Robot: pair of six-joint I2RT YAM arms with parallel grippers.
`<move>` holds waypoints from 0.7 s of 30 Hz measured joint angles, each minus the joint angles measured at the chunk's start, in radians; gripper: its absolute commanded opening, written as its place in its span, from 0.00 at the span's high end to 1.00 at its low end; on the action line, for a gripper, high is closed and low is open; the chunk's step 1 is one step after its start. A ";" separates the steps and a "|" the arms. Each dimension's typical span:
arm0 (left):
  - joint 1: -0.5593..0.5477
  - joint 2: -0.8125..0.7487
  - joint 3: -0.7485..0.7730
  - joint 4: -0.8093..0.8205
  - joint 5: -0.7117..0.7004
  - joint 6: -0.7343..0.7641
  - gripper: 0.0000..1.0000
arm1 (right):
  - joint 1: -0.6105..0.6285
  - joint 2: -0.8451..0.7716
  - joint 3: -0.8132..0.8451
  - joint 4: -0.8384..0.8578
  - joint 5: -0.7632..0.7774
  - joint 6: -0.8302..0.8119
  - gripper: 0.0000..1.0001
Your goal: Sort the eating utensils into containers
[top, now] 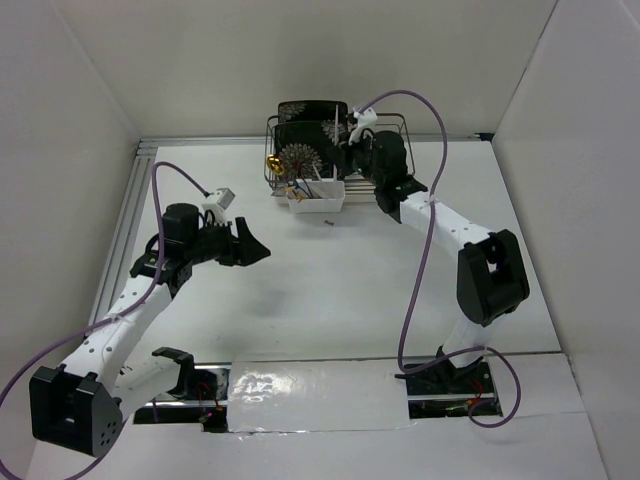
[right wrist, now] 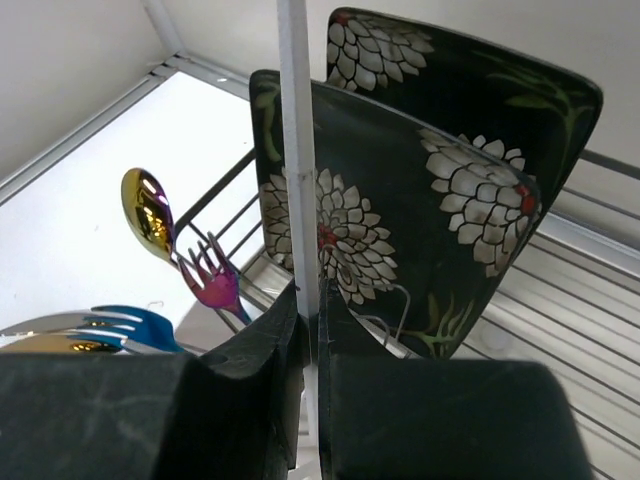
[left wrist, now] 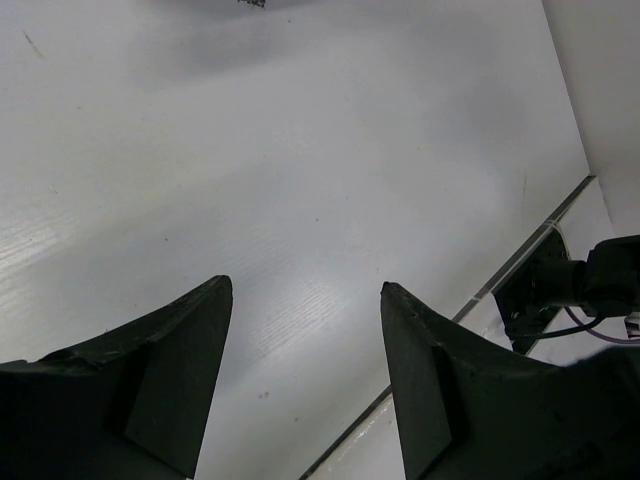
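One pale chopstick (right wrist: 297, 150) sits clenched near upright in right claw (right wrist: 311, 320); presumably to drop end-first into caddy (top: 317, 203). Left claw (left wrist: 305, 288) hangs released over tabletop (left wrist: 300, 130).

Both arms were white tubing broken by chunky black joint housings, the left arm (top: 115, 325) and the right arm (top: 450, 225) alike. A purple cable (top: 400, 94) looped loosely along each. At the near edge of the table (top: 330, 290) the black bases showed what may have been thin red wires. The left gripper (left wrist: 305, 290) had matte black, wedge-shaped fingers (left wrist: 170, 380), faintly scuffed; the right gripper (right wrist: 312, 305) matched.
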 measured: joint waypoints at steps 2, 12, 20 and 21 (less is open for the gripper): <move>-0.005 0.000 0.000 0.000 0.000 0.009 0.27 | 0.000 0.000 -0.025 0.021 -0.015 -0.001 0.96; -0.051 0.000 0.016 -0.045 -0.029 0.045 0.26 | 0.003 0.004 -0.037 0.003 -0.059 -0.010 0.34; -0.072 -0.001 0.024 -0.051 -0.038 0.060 0.25 | 0.006 0.007 0.117 -0.151 -0.059 -0.058 0.23; -0.072 -0.001 0.024 -0.051 -0.038 0.060 0.25 | 0.006 0.006 0.160 -0.185 -0.058 -0.066 0.20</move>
